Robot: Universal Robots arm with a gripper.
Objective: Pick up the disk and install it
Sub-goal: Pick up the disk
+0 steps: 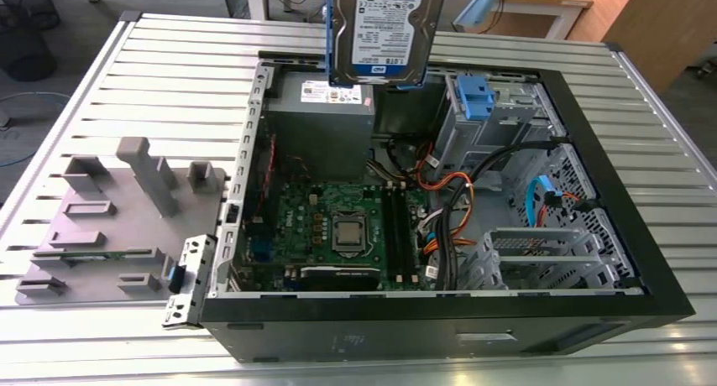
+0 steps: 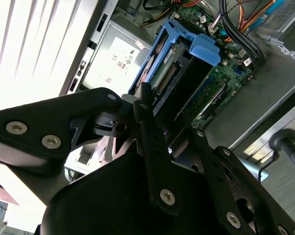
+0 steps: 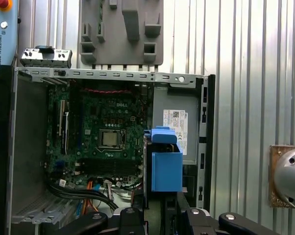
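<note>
The disk, silver with a white-and-blue label and blue bracket rails, hangs upright above the back of the open computer case. Its lower edge is over the grey power-supply box. In the second wrist view my gripper is shut on the disk, black fingers on either side below its blue bracket. The first wrist view looks down past the gripper and the disk's blue bracket into the case.
Inside the case lie the motherboard, cable bundles and a tall metal cage with a blue clip at the back right. A grey fixture plate sits on the slatted table at the exterior view's left.
</note>
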